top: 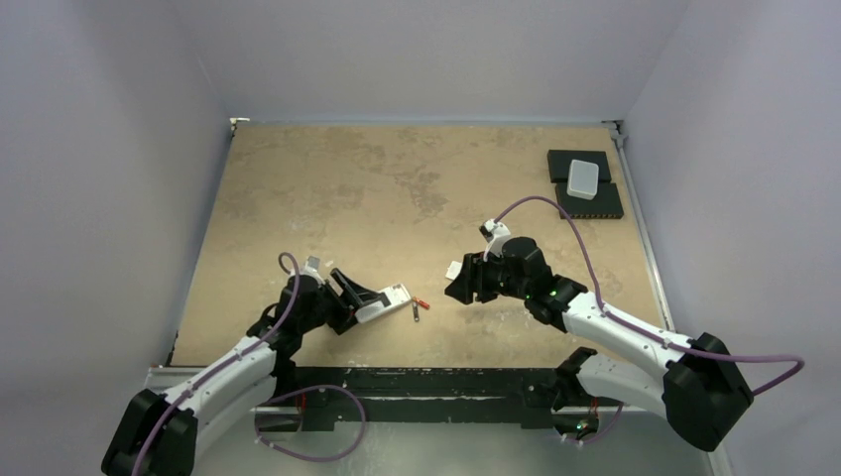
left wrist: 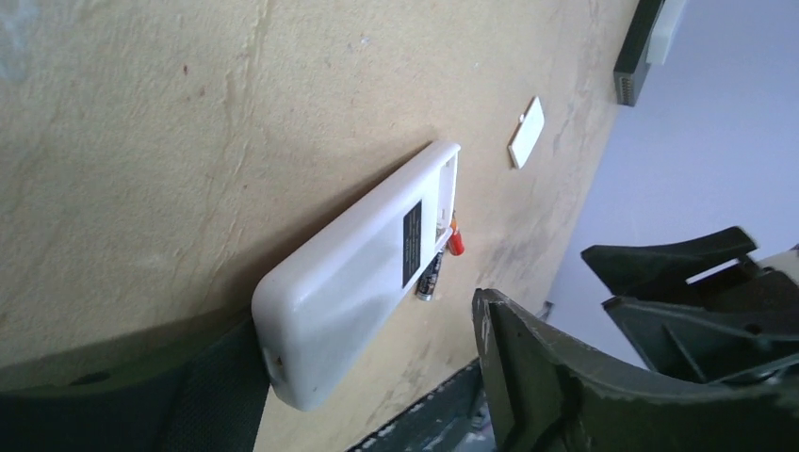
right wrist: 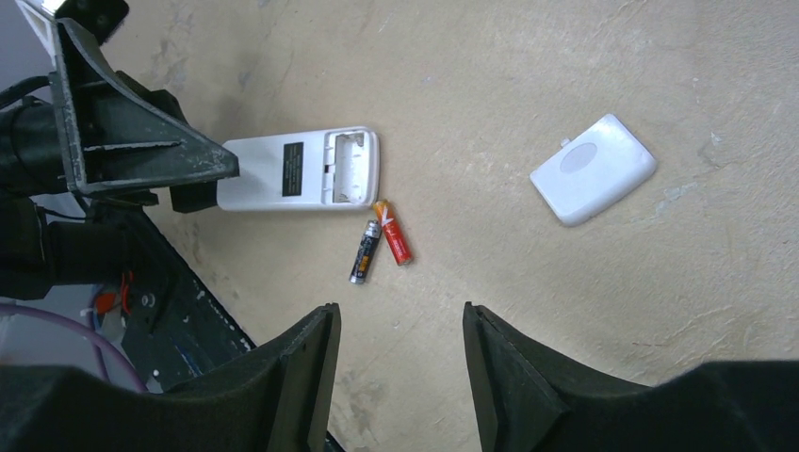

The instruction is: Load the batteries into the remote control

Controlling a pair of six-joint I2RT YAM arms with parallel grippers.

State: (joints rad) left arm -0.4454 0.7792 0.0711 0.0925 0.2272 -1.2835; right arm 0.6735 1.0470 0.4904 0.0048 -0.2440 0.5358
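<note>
The remote control (top: 385,301) lies back up near the table's front edge, with its battery bay (right wrist: 344,166) uncovered and nothing in it. My left gripper (top: 363,297) is open around the remote's near end (left wrist: 311,330). One finger (left wrist: 113,405) rests against that end and the other finger (left wrist: 537,377) stands apart from it. The two batteries lie on the table just beside the bay, one dark (right wrist: 366,251) and one red (right wrist: 394,232). My right gripper (right wrist: 400,325) hovers open over bare table a little short of them, with nothing between its fingers.
The white battery cover (right wrist: 592,169) lies loose on the table to the right of the batteries, close to my right gripper (top: 466,288). A plain white box (top: 583,178) sits on black pads (top: 595,204) at the back right. The table's black front rail (top: 426,382) runs just in front of the remote.
</note>
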